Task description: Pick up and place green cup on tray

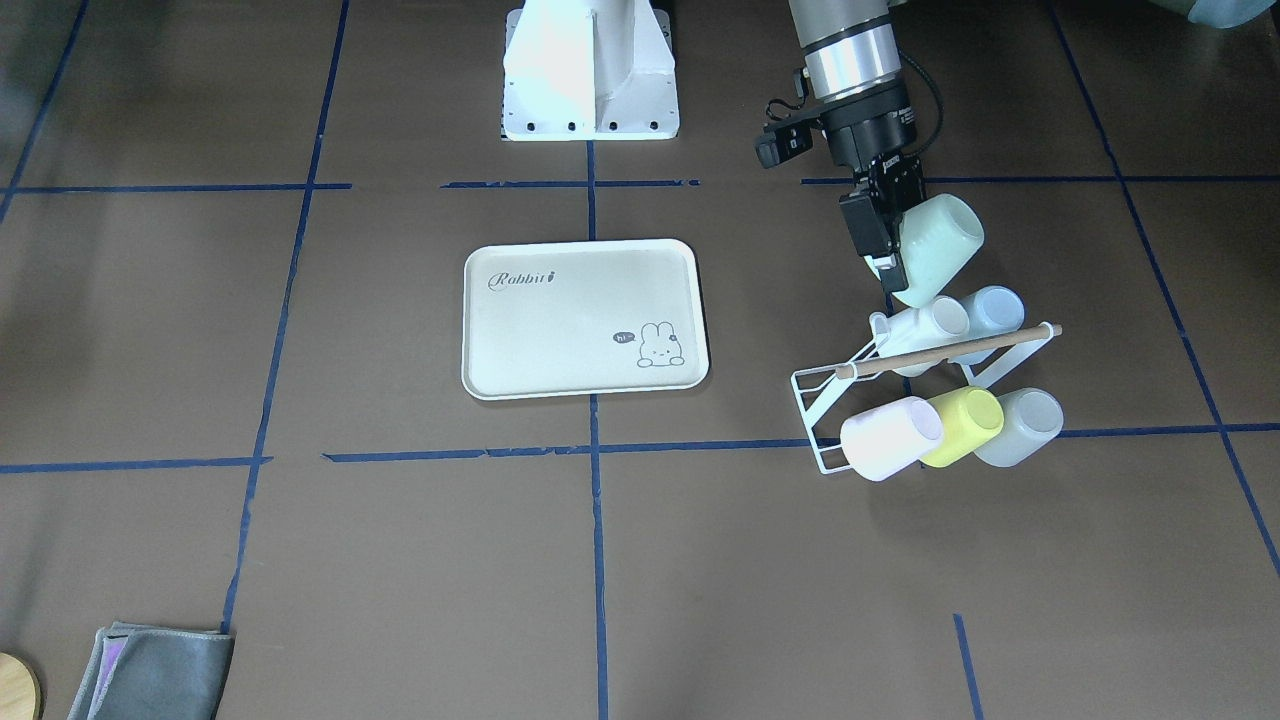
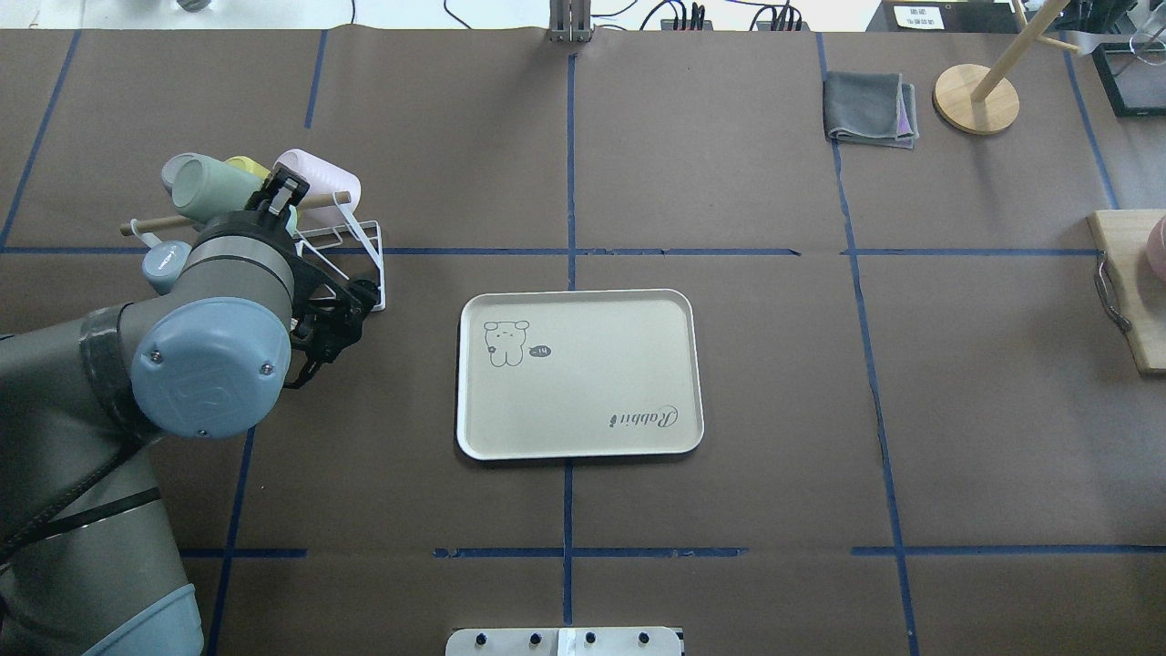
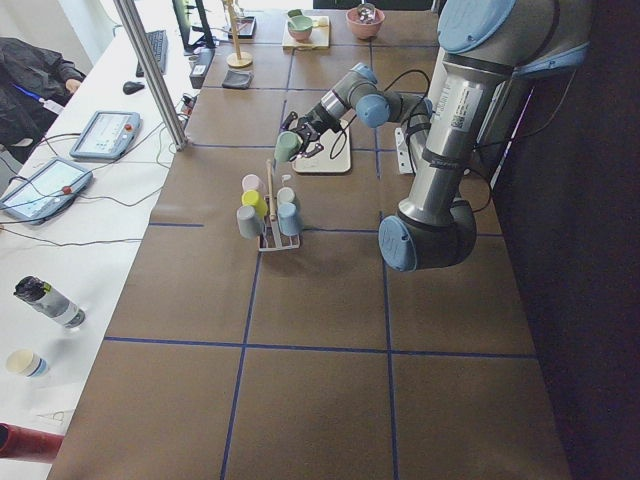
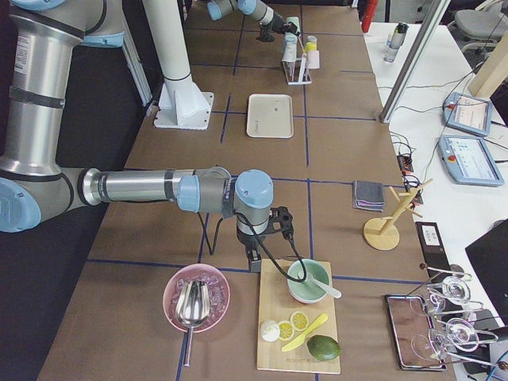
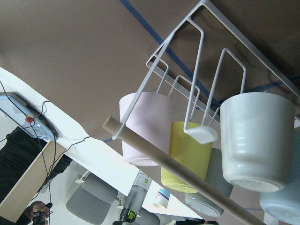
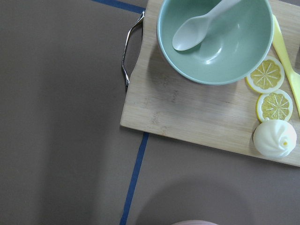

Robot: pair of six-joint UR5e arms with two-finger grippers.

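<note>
The pale mint-green cup (image 1: pixel 938 247) hangs tilted in the air above the white wire cup rack (image 1: pixel 822 392), clear of its pegs. My left gripper (image 1: pixel 889 268) is part shut around the cup's sides. The cup also shows in the overhead view (image 2: pixel 206 187) just beyond my left wrist, and in the exterior left view (image 3: pixel 288 147). The cream "Rabbit" tray (image 1: pixel 585 320) lies flat and empty at the table's middle (image 2: pixel 583 374). My right gripper (image 4: pixel 250 250) shows only in the exterior right view, beside a wooden board; it is open.
The rack holds white (image 1: pixel 935 325), pale blue (image 1: pixel 995 310), pink (image 1: pixel 890 437), yellow-green (image 1: pixel 963 425) and grey (image 1: pixel 1020 427) cups under a wooden bar (image 1: pixel 950 350). A folded grey cloth (image 2: pixel 870 109) and a wooden stand (image 2: pixel 976 98) sit far right. A board (image 6: pixel 197 108) carries a green bowl (image 6: pixel 215 40).
</note>
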